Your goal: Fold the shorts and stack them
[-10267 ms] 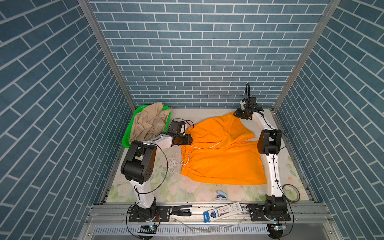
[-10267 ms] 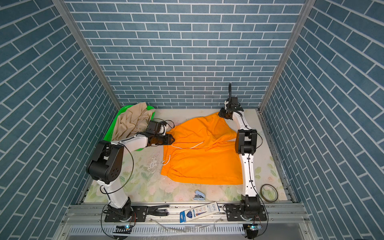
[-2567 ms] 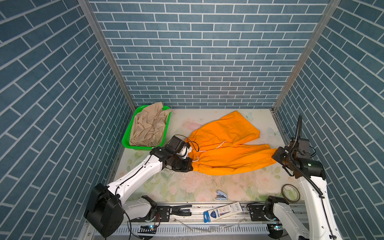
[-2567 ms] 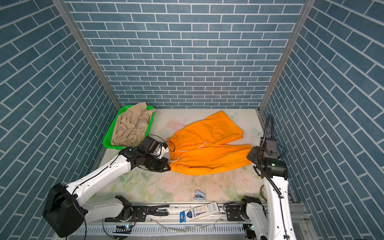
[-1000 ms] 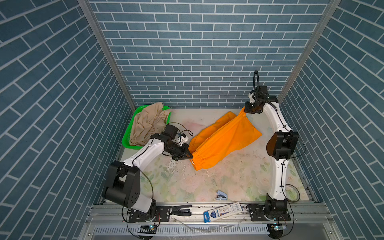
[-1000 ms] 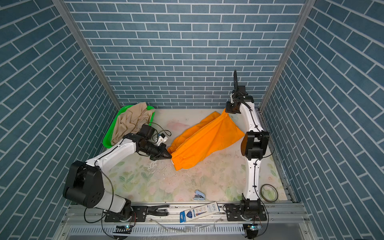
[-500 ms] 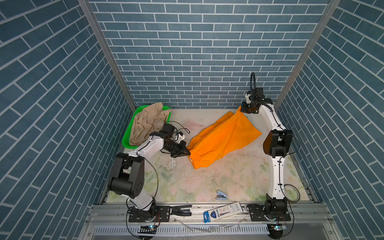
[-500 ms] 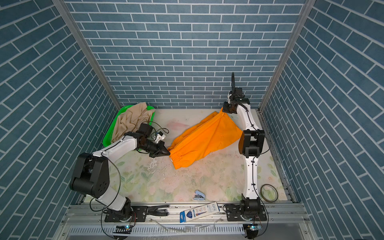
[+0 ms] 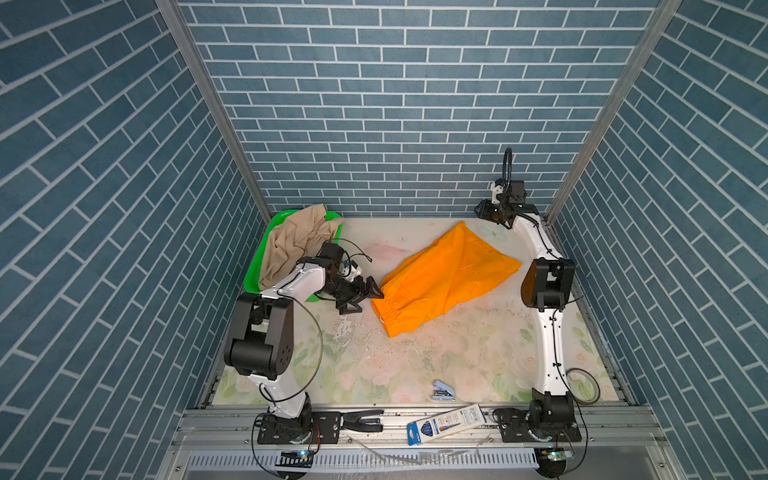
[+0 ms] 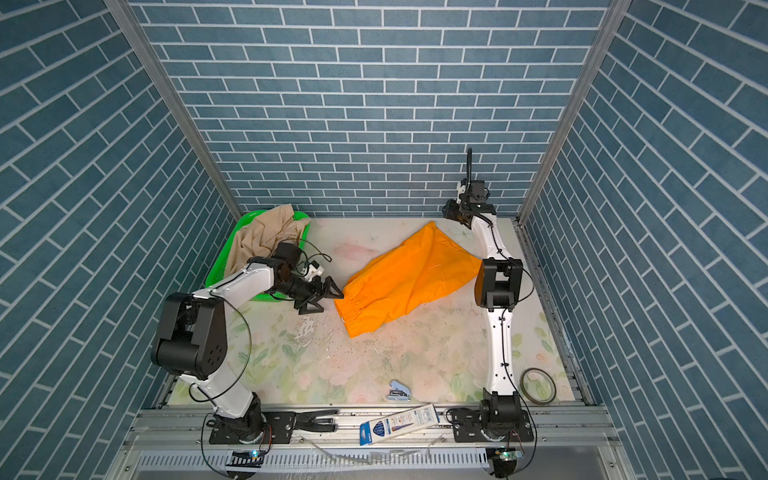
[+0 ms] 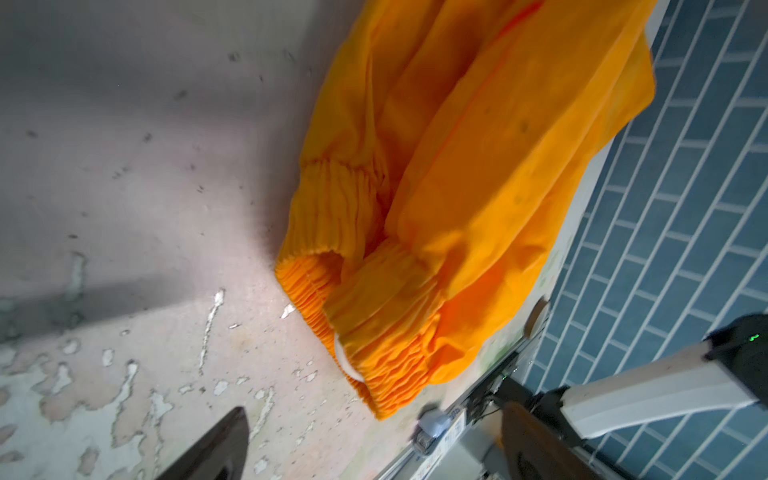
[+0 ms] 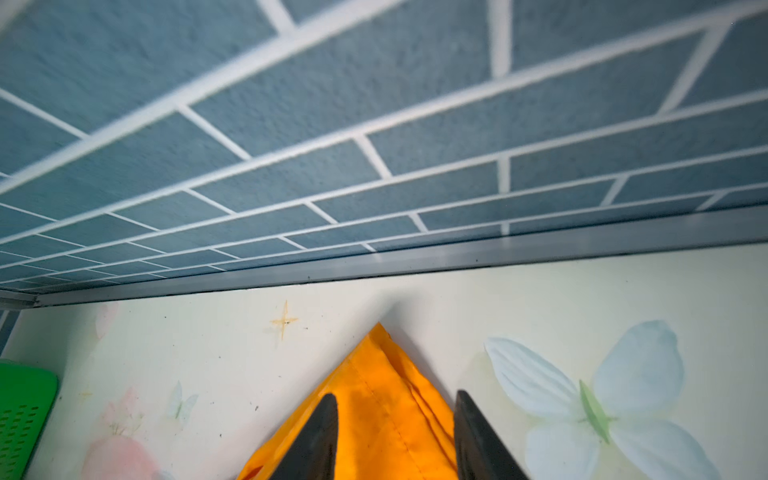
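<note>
Thin, smooth cloth on the orange shorts (image 9: 449, 274), faintly sheeny, puckered into tight ribs along the elastic waistband (image 11: 374, 332). Softer, matt, crumpled cloth on the beige shorts (image 9: 295, 241). Bright, smooth perforated plastic for the green basket (image 10: 217, 270). Printed floral covering on the table (image 9: 415, 357), smooth where whole, scuffed and flaking in pale patches (worst near the waistband). Grainy, matt brick-pattern finish on the walls (image 12: 374, 83). Brushed bare metal along the front rail (image 9: 615, 424). Glossy white shells and matt black joints on the right arm (image 9: 548, 345). Printed, slightly shiny packaging on the flat box (image 9: 446, 419).
</note>
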